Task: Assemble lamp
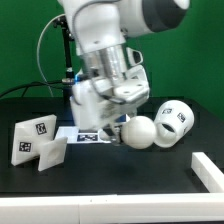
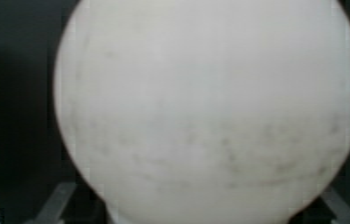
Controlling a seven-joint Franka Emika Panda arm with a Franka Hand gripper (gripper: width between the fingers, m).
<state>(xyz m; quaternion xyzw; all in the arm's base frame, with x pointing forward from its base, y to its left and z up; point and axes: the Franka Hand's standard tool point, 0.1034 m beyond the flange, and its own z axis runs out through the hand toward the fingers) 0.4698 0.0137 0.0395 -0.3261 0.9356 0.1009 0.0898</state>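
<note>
Wrist view is nearly all bulb (image 2: 207,100): its smooth white round end fills the pic, and grey claw fingers show beside it at the bottom left and right. Exterior view has the claw (image 1: 122,126) down low at the bulb (image 1: 138,132), which is held up off the black surface (image 1: 110,185) just beside the shade (image 1: 174,118), the latter lying on its side at the exterior view's right. The claw is clamped on the bulb; the jaws are mostly hidden. Base block (image 1: 36,140) stands well apart at the exterior view's left, marker board (image 1: 85,135) between. Risks, imo: 1) the round bulb squirts out of a pinch set off its widest line; 2) it rolls into the shade and shoves it away; 3) a lift w/ a weak hold drops it.
</note>
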